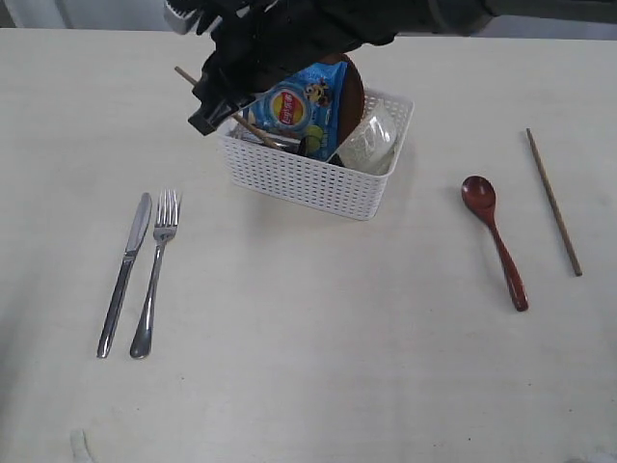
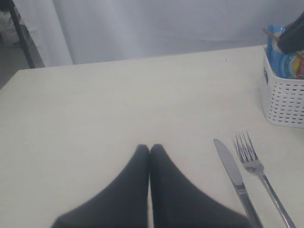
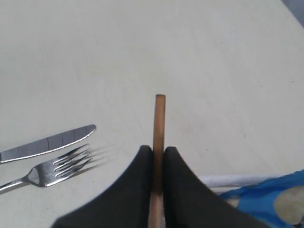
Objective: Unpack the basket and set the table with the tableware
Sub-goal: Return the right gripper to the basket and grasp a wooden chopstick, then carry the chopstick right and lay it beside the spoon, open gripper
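Observation:
The white lattice basket [image 1: 318, 178] stands at the table's far middle and holds a blue snack bag [image 1: 299, 106], a brown plate [image 1: 352, 92] and a pale bowl [image 1: 371, 145]. My right gripper [image 1: 207, 111] hangs over the basket's left end, shut on a wooden chopstick [image 3: 159, 123] whose tip sticks out past the fingers. A steel knife [image 1: 125, 270] and fork [image 1: 156, 270] lie side by side on the left. On the right lie the reddish-brown spoon [image 1: 494, 236] and the other chopstick [image 1: 552, 201]. My left gripper [image 2: 150, 148] is shut and empty, high over bare table [image 2: 118, 95].
The knife [image 2: 235, 175], fork [image 2: 259, 171] and basket corner [image 2: 282, 99] show in the left wrist view. A grey curtain [image 2: 166, 23] hangs beyond the table's far edge. The right arm's dark bulk [image 1: 318, 29] covers the basket's back.

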Robot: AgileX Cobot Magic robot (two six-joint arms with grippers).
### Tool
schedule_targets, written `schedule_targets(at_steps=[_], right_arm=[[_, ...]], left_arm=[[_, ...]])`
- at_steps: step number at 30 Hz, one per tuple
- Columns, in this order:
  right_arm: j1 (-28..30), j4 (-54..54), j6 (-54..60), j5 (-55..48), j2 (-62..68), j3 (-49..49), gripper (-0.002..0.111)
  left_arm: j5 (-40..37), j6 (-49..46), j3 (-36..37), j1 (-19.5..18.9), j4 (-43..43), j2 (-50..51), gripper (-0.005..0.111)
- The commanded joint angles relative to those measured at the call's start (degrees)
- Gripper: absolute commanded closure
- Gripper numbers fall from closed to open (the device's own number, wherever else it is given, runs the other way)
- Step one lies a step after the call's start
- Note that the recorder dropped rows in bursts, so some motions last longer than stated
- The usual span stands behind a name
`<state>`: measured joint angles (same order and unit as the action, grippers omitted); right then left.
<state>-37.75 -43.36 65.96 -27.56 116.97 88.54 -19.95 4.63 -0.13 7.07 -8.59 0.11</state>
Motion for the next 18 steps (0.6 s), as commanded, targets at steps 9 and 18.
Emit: schedule_targets(at_steps=[9, 18], right_arm=[[0.6, -0.4, -2.5, -2.3, -11.2, 0.3, 0.109], [10.8, -0.3, -10.7, -5.0, -24.6, 0.3, 0.109]], left_arm=[[0.0, 0.1, 0.1, 0.3, -0.2, -0.1, 0.107], [0.0, 0.1, 0.1, 0.3, -0.2, -0.1, 0.107]])
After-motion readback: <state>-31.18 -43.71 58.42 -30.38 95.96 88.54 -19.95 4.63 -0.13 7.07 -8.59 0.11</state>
